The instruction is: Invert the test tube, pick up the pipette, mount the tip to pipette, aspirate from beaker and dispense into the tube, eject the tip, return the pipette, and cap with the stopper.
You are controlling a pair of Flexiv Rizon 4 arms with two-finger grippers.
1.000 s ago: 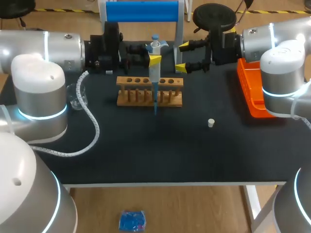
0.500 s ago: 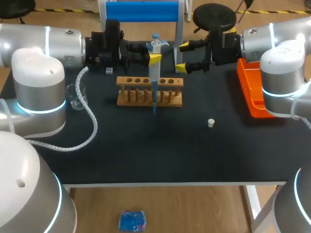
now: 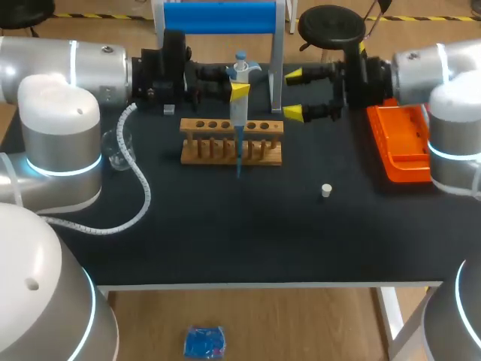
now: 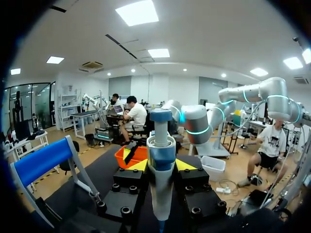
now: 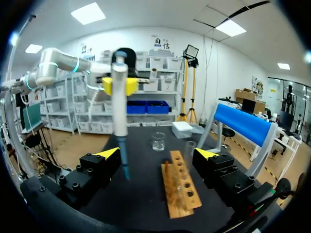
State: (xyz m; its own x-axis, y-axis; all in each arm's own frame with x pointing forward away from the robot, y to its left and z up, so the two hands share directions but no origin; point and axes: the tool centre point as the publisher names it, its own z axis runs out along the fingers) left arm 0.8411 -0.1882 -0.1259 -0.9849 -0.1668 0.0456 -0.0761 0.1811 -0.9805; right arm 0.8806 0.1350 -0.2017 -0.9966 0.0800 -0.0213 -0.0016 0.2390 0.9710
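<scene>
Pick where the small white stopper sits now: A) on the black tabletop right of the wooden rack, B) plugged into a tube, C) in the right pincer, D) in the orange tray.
A: the small white stopper lies alone on the black tabletop, right of the wooden test tube rack. The right pincer is open and empty. The left pincer grips only the blue-and-white pipette.

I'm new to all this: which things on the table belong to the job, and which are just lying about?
For the job: pipette, beaker, wooden rack, stopper.
Lying about, seemingly: orange tray, blue-barred stand; use not shown.
</scene>
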